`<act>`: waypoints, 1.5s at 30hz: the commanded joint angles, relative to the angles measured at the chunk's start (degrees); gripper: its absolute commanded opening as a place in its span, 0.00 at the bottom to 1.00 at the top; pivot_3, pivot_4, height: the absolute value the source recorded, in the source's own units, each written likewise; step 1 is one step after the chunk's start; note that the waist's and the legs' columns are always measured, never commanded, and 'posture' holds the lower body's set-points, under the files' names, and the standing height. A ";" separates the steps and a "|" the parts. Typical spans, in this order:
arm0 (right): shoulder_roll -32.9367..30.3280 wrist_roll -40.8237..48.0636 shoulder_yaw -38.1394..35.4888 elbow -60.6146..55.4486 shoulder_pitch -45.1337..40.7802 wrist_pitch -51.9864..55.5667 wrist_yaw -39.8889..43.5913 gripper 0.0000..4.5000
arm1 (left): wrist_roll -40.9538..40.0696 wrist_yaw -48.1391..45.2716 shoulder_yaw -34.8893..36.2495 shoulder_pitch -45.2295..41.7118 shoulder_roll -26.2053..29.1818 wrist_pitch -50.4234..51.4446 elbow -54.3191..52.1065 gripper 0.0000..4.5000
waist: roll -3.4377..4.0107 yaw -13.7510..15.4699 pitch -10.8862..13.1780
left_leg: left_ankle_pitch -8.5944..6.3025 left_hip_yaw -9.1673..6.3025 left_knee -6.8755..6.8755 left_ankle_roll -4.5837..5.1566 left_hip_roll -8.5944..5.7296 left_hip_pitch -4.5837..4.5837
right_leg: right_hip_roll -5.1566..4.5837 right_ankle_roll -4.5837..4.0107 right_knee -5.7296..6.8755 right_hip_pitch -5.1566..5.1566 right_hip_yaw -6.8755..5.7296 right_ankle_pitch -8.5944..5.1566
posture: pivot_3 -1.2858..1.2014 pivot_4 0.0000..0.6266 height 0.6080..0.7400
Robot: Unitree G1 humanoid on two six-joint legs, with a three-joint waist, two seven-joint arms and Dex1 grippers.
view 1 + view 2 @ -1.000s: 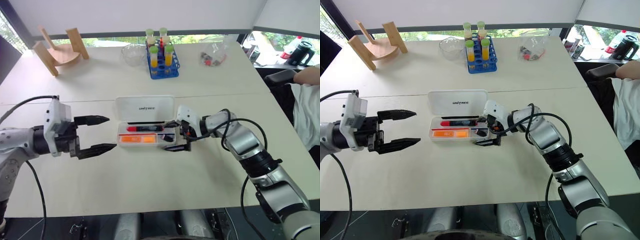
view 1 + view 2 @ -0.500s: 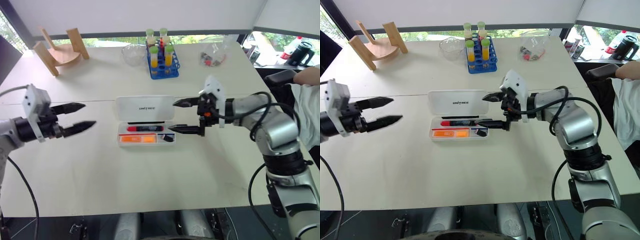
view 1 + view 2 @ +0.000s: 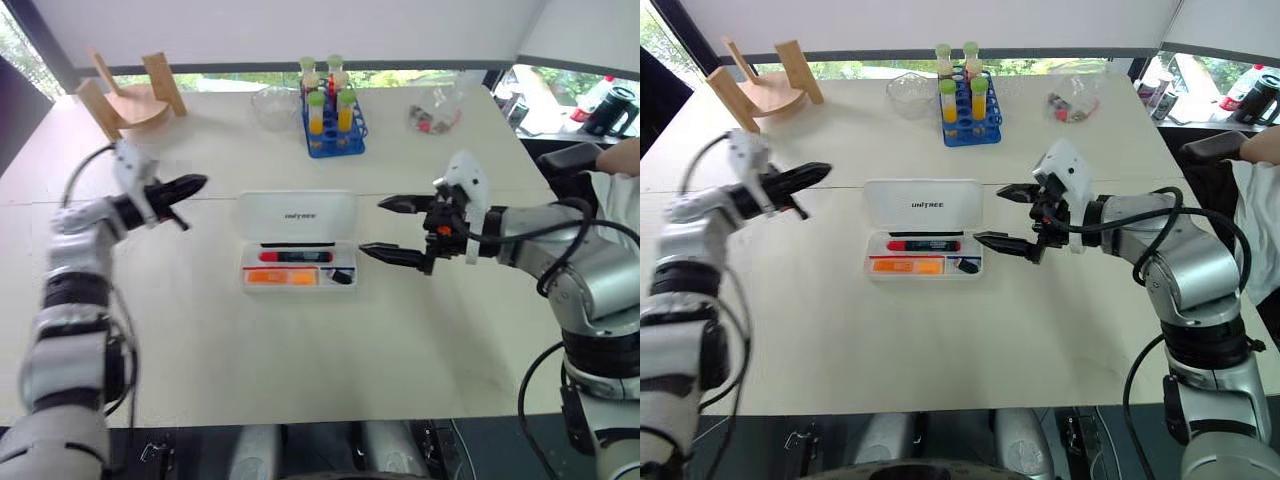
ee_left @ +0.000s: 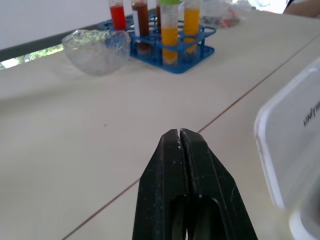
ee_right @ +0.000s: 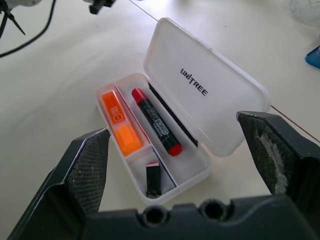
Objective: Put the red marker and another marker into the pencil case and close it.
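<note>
Gaping right claw (image 3: 1003, 215), holding nothing

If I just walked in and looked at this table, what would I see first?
Probably the white pencil case lying open mid-table, with the red marker and the bright orange marker already inside. On either side of it hovers a black robot gripper: the right gripper wide open, the left gripper pinched shut. Farther back stands a blue rack of tubes filled with orange and red liquid.
</note>
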 commanded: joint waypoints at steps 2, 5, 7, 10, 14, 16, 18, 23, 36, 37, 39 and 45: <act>-1.91 1.85 -2.86 -3.46 0.89 0.90 -1.98 1.00 | 0.59 -4.58 0.27 -4.01 -1.70 -1.90 5.78 0.00 | -0.01 -0.73 -0.01 | 0.00 0.00 0.00 0.00 0.01 -0.24 | 0.02 0.00 0.02 -0.28 0.00 0.00 | 0.52 0.24 1.00; -2.52 2.71 -3.27 -4.34 1.55 1.49 -3.01 1.00 | 0.36 -9.52 -0.25 -4.49 -2.42 0.06 6.07 0.00 | -0.01 -1.32 -0.01 | 0.02 -0.04 0.01 0.00 0.01 -0.53 | 0.03 0.00 0.16 -0.63 0.00 0.00 | 0.52 0.24 1.00; -2.80 3.25 -3.45 -4.60 1.83 1.81 -3.55 1.00 | -0.07 -14.11 -0.78 -3.92 -2.18 2.57 4.58 0.00 | -0.01 -1.42 -0.01 | 0.02 -0.04 0.02 0.00 0.01 -0.53 | 0.03 -0.01 0.18 -0.64 0.00 0.00 | 0.52 0.24 1.00; -3.18 3.90 -3.55 -4.94 2.13 2.06 -4.19 1.00 | -1.23 -20.36 -1.13 -2.04 -0.81 7.26 0.29 0.00 | -0.01 -1.41 -0.01 | 0.03 -0.04 0.05 -0.02 0.01 -0.53 | 0.03 0.00 0.23 -0.63 0.00 0.00 | 0.52 0.24 1.00; -3.49 4.56 -3.17 -5.08 2.33 2.06 -4.81 1.00 | -1.20 -25.99 -3.12 2.63 1.06 12.03 -7.52 0.00 | -0.01 -1.37 -0.01 | 0.04 -0.06 0.07 -0.02 0.01 -0.52 | 0.03 -0.01 0.26 -0.62 0.00 0.00 | 0.52 0.24 1.00; -3.74 4.73 -2.84 -4.95 2.25 1.85 -4.76 1.00 | -0.85 -25.90 -4.18 4.92 0.55 13.21 -11.91 0.00 | -0.01 -1.31 -0.01 | 0.04 -0.08 0.08 -0.02 0.01 -0.52 | 0.03 -0.01 0.25 -0.61 0.00 0.00 | 0.52 0.24 1.00; -3.89 4.87 -2.62 -4.76 2.10 1.72 -4.77 1.00 | -0.30 -24.71 -5.29 6.73 -0.24 14.20 -15.18 0.00 | 0.00 -1.04 -0.01 | 0.04 -0.11 0.13 -0.03 0.00 -0.52 | 0.02 -0.01 0.26 -0.57 -0.01 0.00 | 0.52 0.24 1.00; -4.25 5.28 -1.83 -4.64 1.45 1.98 -4.57 1.00 | 10.79 -14.56 -13.49 12.76 -2.58 7.04 -14.43 0.00 | 0.00 -0.88 -0.05 | 0.04 -0.15 0.24 -0.03 -0.04 -0.49 | -0.03 0.00 0.26 -0.46 -0.02 0.00 | 0.52 0.24 1.00; -5.14 4.59 0.20 -3.07 2.47 -0.29 -3.81 1.00 | -6.58 -13.73 -1.34 21.15 9.11 28.98 -41.22 0.00 | 0.42 -1.82 -0.64 | -0.04 -0.14 -0.23 0.09 0.17 1.33 | 0.18 -0.03 -0.01 1.23 0.03 -0.04 | 0.52 0.24 1.00; -5.41 4.49 0.17 -2.76 2.70 -0.62 -3.53 1.00 | -9.44 -13.05 0.85 22.48 10.63 33.56 -45.51 0.00 | 0.39 -1.71 -0.62 | -0.04 -0.17 -0.22 0.09 0.18 1.16 | 0.18 -0.03 0.00 1.08 0.03 -0.04 | 0.52 0.24 1.00; -6.33 4.14 0.21 -2.16 3.40 -1.47 -2.77 1.00 | -13.70 -11.44 5.95 27.52 13.70 38.96 -54.65 0.00 | 0.37 -1.41 -0.63 | -0.03 -0.27 -0.08 0.07 0.21 0.41 | 0.17 -0.03 0.04 0.39 0.00 -0.03 | 0.52 0.24 1.00; -8.85 3.32 0.55 -0.29 5.70 -4.15 -0.07 1.00 | -19.72 -4.48 19.28 41.91 16.60 46.54 -70.16 0.00 | 0.45 -1.08 -0.57 | -0.04 -0.25 -0.15 0.07 0.10 0.17 | -0.11 0.01 -0.10 0.18 0.06 -0.05 | 0.52 0.24 1.00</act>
